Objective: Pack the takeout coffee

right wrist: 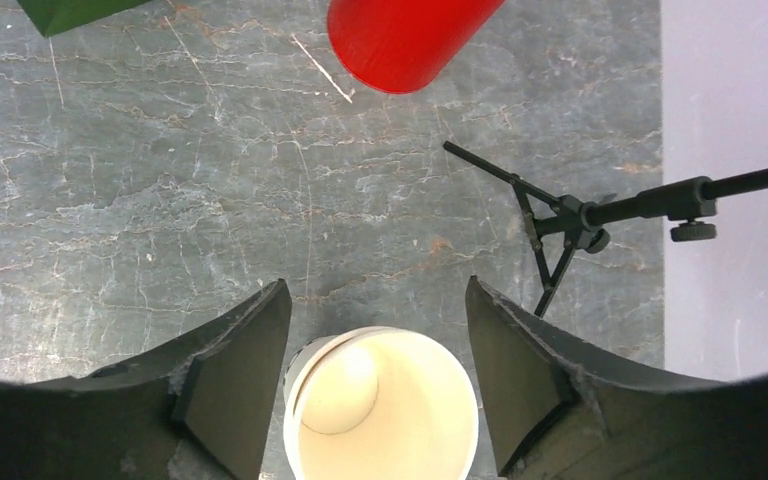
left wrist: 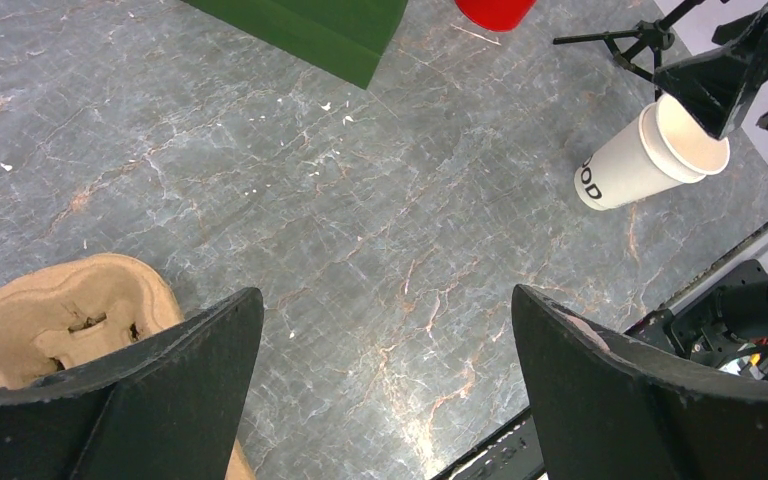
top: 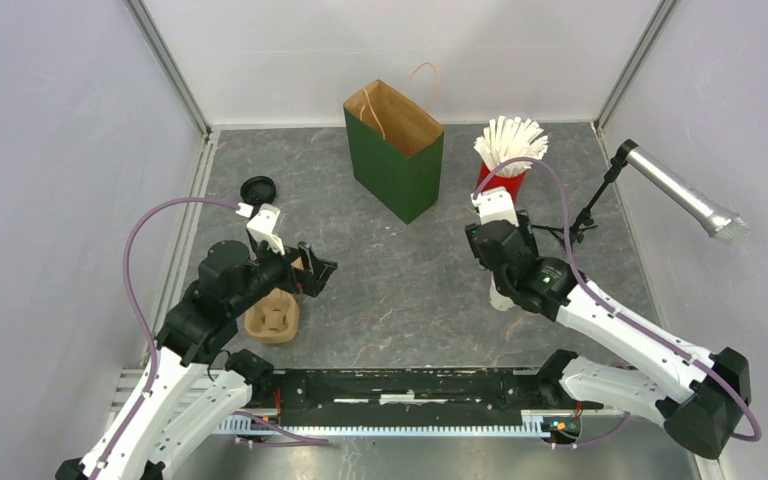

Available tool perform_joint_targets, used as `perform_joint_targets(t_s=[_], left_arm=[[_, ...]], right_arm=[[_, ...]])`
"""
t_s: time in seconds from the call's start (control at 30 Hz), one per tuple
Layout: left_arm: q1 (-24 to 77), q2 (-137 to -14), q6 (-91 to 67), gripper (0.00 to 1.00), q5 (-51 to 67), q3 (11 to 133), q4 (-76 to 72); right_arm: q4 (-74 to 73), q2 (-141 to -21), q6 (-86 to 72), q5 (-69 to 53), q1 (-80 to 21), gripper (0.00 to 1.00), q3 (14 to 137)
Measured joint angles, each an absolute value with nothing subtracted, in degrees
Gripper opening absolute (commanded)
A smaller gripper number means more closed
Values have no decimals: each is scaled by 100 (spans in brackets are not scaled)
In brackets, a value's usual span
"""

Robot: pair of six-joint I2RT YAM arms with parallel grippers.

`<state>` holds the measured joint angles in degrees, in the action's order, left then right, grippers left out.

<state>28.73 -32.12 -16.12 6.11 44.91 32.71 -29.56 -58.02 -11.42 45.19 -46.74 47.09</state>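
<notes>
Beside the lumpy brown pulp carrier [top: 272, 318] the left gripper [left wrist: 385, 300] hangs wide apart; mostly hidden from above, a stack of 2 open-topped white paper cups [right wrist: 380, 410], round and tan inside in the right wrist view, stands between the fingers of the right gripper [right wrist: 377, 290], grip unclear.

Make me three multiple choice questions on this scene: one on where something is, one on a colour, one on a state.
1. Where is the pulp cup carrier? A back right corner; B by the left gripper; C far centre.
2. What colour is the cup holding the straws? A red; B blue; C white.
3. The white cups between the fingers of the right gripper are: A lidded; B open-topped; C crushed.
1 B: it lies right beside that gripper. 2 A: red wall under white straws. 3 B: their tan inside shows.
</notes>
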Motion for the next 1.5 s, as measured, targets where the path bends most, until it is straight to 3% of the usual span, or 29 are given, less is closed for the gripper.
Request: perform_joint_targets(t_s=[0.13,0.8,1.5], left_arm=[[2873,-3214,-1610,100,611,4491,3273],[2873,-3214,-1610,100,609,4480,3288],[2873,-3225,-1610,100,609,4460,3291]], right_arm=[[-2952,-5719,-976,3712,-4075,57,4713],[-3085,-5706,-875,2375,-3406,44,4676],[-3588,-5463,-1284,1907,-3400,42,4469]])
